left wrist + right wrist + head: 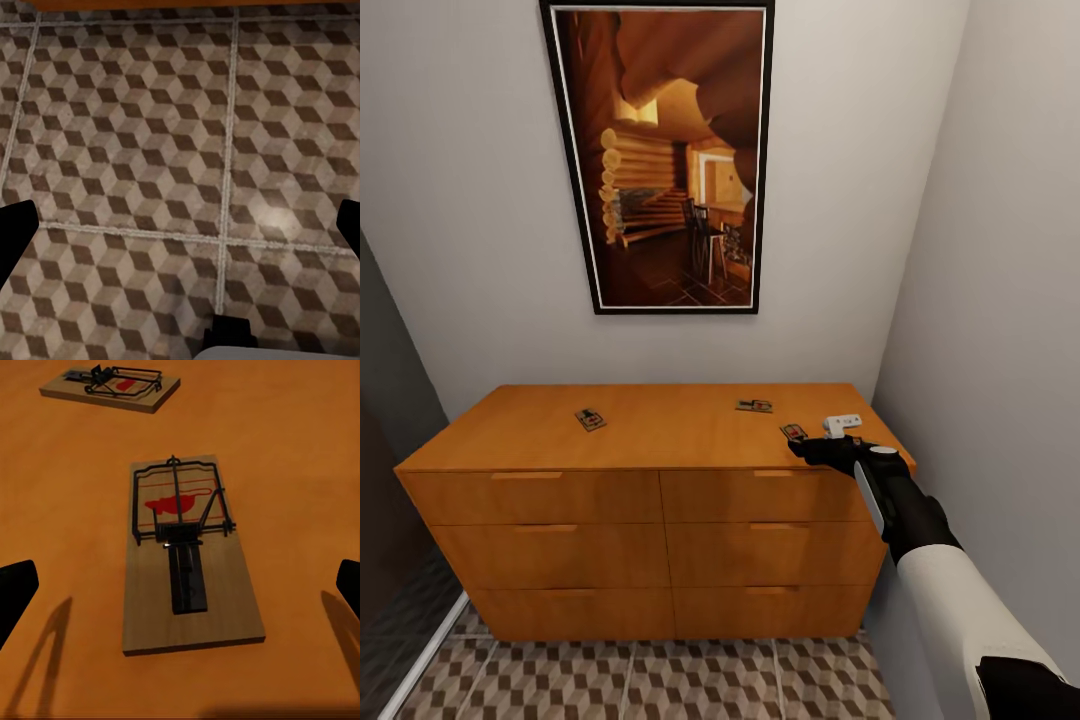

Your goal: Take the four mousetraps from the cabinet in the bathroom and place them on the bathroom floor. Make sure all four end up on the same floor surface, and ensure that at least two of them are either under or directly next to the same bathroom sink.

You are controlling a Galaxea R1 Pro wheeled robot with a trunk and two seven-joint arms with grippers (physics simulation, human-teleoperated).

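Right hand [807, 444], fingers spread wide, partly covers a flat tan wooden mousetrap [793, 432] at centre right on the orange-tan wooden cabinet [660, 470]. Two further mousetraps [590, 419] [754, 406] lie apart, details indistinct. Left hand [180, 225] hangs wide above cube-patterned floor tiles [135, 150].

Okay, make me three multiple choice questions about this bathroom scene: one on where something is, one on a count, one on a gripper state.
1. Where do the mousetraps lie?
A. on the cabinet top
B. on the floor
C. in an open drawer

2. How many mousetraps show on the cabinet in the head view?
A. one
B. three
C. five

3. How is the right gripper?
A. shut on a trap
B. open over a trap
C. holding a towel

Answers: 1 A, they rest on the orange top. 2 B, one at left, two at right. 3 B, fingers spread apart with the nearest trap between them, untouched.
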